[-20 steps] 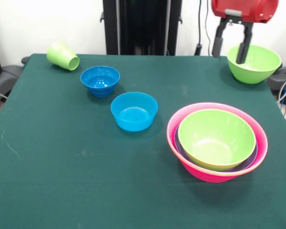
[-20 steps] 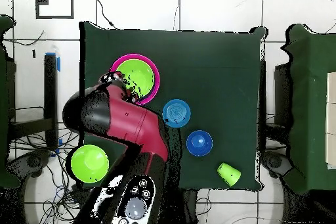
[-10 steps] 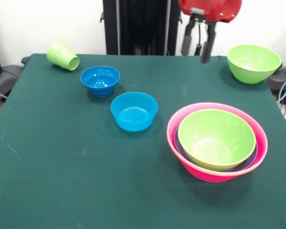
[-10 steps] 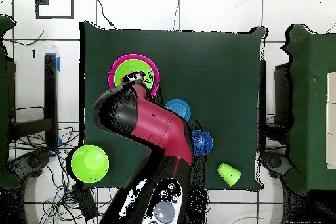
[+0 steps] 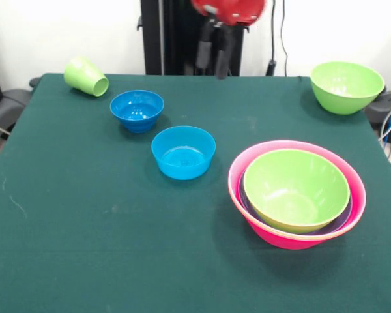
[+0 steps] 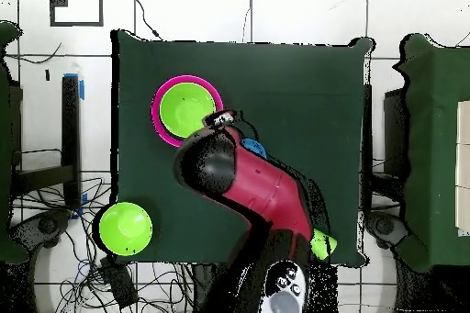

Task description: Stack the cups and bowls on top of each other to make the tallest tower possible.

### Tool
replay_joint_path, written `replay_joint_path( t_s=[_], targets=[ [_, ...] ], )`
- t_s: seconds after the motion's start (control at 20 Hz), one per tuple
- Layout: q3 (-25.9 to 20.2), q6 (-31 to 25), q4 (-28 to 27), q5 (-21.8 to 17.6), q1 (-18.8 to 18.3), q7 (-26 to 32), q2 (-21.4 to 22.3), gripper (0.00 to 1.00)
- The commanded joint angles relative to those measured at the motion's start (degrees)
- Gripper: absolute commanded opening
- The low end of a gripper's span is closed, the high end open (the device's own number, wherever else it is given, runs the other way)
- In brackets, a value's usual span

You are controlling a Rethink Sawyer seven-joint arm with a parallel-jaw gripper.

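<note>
My gripper (image 5: 210, 68) hangs open and empty high above the table's middle, up and to the right of the two blue bowls. A light-green cup (image 5: 86, 75) lies on its side at the far left corner. One small blue bowl (image 5: 137, 109) stands upright, with another blue bowl (image 5: 183, 152) nearer to the middle. The tower (image 5: 296, 192) is a big pink bowl holding a purple one and a green bowl (image 5: 294, 186). A lone green bowl (image 5: 347, 85) stands at the far right. In the overhead view the arm (image 6: 243, 181) hides most of the blue bowls and part of the cup (image 6: 322, 244).
The green cloth-covered table (image 5: 85, 248) has open room along its near side and left half. In the overhead view the pink tower (image 6: 188, 82) and the lone green bowl (image 6: 126, 228) lie left of the arm. Cables and chairs surround the table.
The gripper has swung left in the front view, from over the pink tower to above the table's middle, staying open and empty. No bowl or cup has moved.
</note>
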State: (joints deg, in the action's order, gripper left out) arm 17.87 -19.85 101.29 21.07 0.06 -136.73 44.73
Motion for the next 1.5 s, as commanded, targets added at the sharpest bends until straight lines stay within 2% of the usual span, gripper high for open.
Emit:
replay_joint_path(
  t_s=[0.05, 0.1, 0.3, 0.35, 0.55, 0.65, 0.7, 0.85, 1.15, 1.5],
  targets=[
    [-16.4, 3.6, 11.5, -7.4, -9.7, 9.5, 3.0, 1.0],
    [-19.5, 5.1, 13.2, -7.7, -12.4, 10.4, 3.9, 1.0],
    [-24.5, 5.9, 15.2, -10.5, -17.4, 10.6, 5.0, 1.0],
    [-26.8, 6.5, 16.2, -11.2, -19.8, 11.5, 5.3, 1.0],
    [-33.3, 7.0, 17.9, -14.6, -26.2, 12.2, 5.5, 1.0],
    [-34.7, 6.9, 17.9, -16.4, -27.5, 11.3, 5.5, 1.0],
    [-37.4, 7.2, 18.7, -17.5, -30.6, 12.2, 5.2, 1.0],
    [-41.7, 7.0, 19.2, -20.6, -35.1, 12.2, 4.5, 1.0],
    [-48.4, 5.2, 19.2, -25.8, -42.0, 12.0, 3.0, 1.0],
    [-54.7, -0.1, 18.5, -30.0, -48.3, 12.5, 1.9, 1.0]
  ],
)
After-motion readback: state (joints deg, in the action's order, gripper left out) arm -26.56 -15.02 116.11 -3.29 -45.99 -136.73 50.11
